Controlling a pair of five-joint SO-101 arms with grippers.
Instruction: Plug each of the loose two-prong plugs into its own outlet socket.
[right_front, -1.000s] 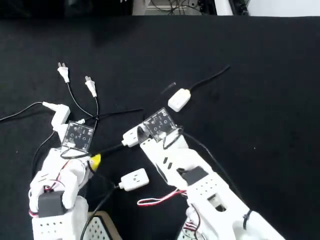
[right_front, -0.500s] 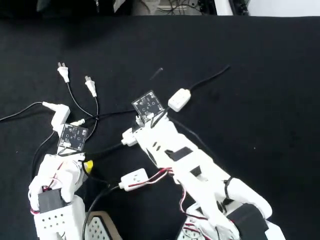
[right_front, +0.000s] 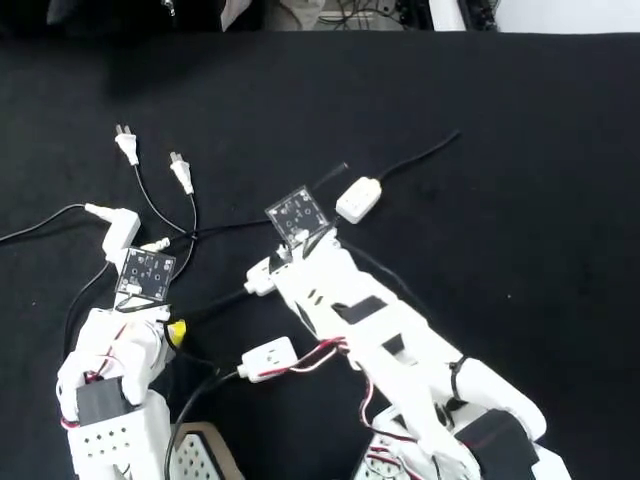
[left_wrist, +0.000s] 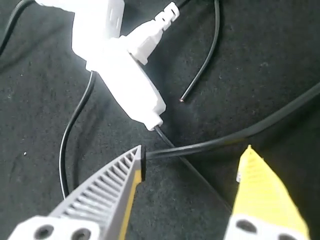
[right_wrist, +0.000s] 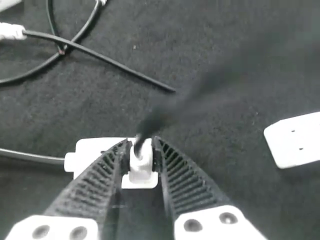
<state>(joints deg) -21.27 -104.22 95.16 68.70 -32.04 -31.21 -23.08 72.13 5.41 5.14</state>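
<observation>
The white left arm (right_front: 110, 370) sits folded at the lower left of the high view, its left gripper (left_wrist: 193, 150) spread wide open. The white right arm (right_front: 380, 330) stretches diagonally from lower right toward centre, its right gripper (right_wrist: 141, 145) clamped on a small white plastic plug (right_wrist: 139, 170).

Matt cloth, smooth plastic
The table (right_front: 520, 150) wears rough, matt black cloth (felt-like); the plug (right_wrist: 140, 165) is smooth white plastic, the right gripper (right_wrist: 141, 142) has ribbed dark plastic fingers (right_wrist: 95, 185).
</observation>
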